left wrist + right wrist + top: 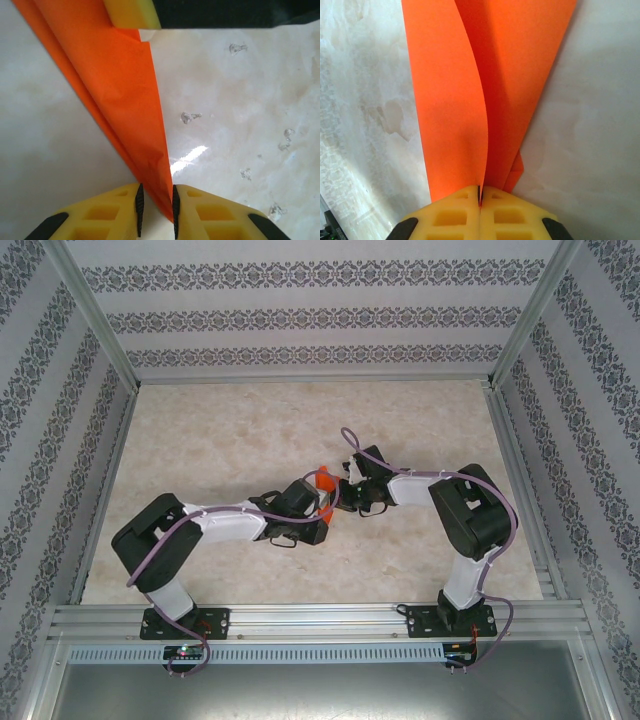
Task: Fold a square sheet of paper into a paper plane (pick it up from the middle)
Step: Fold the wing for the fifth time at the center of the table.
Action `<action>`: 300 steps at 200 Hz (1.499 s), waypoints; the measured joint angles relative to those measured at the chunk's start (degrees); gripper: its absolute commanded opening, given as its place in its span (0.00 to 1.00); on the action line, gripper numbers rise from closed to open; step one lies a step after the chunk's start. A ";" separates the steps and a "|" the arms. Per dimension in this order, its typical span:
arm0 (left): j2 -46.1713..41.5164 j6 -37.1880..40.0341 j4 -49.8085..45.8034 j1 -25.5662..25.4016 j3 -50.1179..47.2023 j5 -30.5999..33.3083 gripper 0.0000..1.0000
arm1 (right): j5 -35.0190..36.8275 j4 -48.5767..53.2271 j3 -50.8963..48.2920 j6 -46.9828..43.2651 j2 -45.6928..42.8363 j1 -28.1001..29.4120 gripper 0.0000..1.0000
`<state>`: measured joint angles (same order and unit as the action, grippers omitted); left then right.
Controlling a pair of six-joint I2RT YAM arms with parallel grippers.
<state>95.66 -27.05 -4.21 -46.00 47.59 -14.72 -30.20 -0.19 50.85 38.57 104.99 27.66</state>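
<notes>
The left claw (156, 210) has its jaws a narrow way apart. The pointed end of the paper plane (125, 100) runs down into that gap and lies against the right-hand pad. It does not look pinched, so I judge this claw is barely holding it, if at all.

Ahead of the left claw the orange paper widens in long, layered flaps towards the other arm, with the pale surface (240, 150) behind it.

In the overhead view the paper is a small orange patch between the two claws, which meet near the middle of the surface.

The right claw (480, 197) is clamped tight, pads together, on the side edge of the plane. Two tall flaps rise ahead of it on either side of a centre crease.

The folding looks largely done, since the sheet is already a slim dart of several layers. What seems left is tidying the wings and setting it down.
</notes>
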 measured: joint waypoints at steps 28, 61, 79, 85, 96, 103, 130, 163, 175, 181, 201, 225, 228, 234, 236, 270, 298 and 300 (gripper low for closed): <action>-2.03 -0.59 -0.02 0.76 0.02 -0.07 0.28 | -0.04 -0.42 0.04 0.00 0.22 0.00 0.00; -2.91 -2.23 1.31 3.28 0.17 -0.92 0.26 | -0.04 -0.92 0.04 0.00 0.35 0.35 0.00; -2.12 -3.17 3.10 4.52 0.26 -1.86 0.25 | -0.04 -1.03 0.02 0.00 0.35 0.37 0.00; -1.75 -3.45 3.67 4.72 0.28 -2.16 0.25 | -0.04 -1.09 0.02 0.00 0.35 0.37 0.00; -0.90 -3.89 4.83 5.11 0.35 -2.86 0.24 | -0.02 -1.29 0.02 0.00 0.35 0.50 0.00; -0.37 -4.11 5.29 5.25 0.46 -3.26 0.24 | 0.04 -1.49 0.00 0.00 0.37 0.61 0.00; 1.90 -5.01 7.34 6.21 1.36 -4.81 0.23 | 0.13 -1.79 -0.07 0.00 0.42 0.63 0.00; 3.34 -5.88 10.03 8.22 1.84 -6.29 0.22 | 0.09 -2.19 -0.28 0.00 0.42 0.63 0.00; 3.78 -6.27 10.71 9.01 2.03 -6.80 0.21 | -0.02 -2.40 -0.37 0.00 0.42 0.63 0.00; 4.11 -6.40 10.95 9.33 2.23 -7.15 0.21 | -0.04 -2.43 -0.37 0.00 0.42 0.63 0.00; 5.57 -6.67 12.00 10.23 3.10 -8.41 0.21 | -0.04 -2.54 -0.39 0.00 0.42 0.63 0.00; 7.39 -6.71 12.61 10.99 4.50 -9.90 0.21 | -0.04 -2.58 -0.39 0.00 0.42 0.63 0.00; 7.61 -6.71 12.61 11.13 4.72 -10.14 0.21 | -0.04 -2.58 -0.39 0.00 0.42 0.63 0.00; 7.98 -6.69 12.63 11.21 5.14 -10.51 0.21 | -0.04 -2.58 -0.39 0.00 0.42 0.63 0.00; 8.15 -6.69 12.63 11.26 5.29 -10.64 0.21 | -0.04 -2.58 -0.39 0.00 0.42 0.63 0.00; 9.77 -6.67 12.59 12.33 6.12 -11.89 0.21 | -0.07 -2.58 -0.39 0.00 0.42 0.63 0.00; 11.04 -6.45 12.13 12.74 7.04 -12.28 0.20 | -0.07 -2.58 -0.39 0.00 0.37 0.63 0.00; 11.10 -6.45 12.09 12.76 7.08 -12.28 0.20 | -0.07 -2.58 -0.39 0.00 0.37 0.63 0.00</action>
<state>106.76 -33.50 7.88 -33.23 54.68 -27.00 -30.26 -2.76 50.46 38.57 105.36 28.29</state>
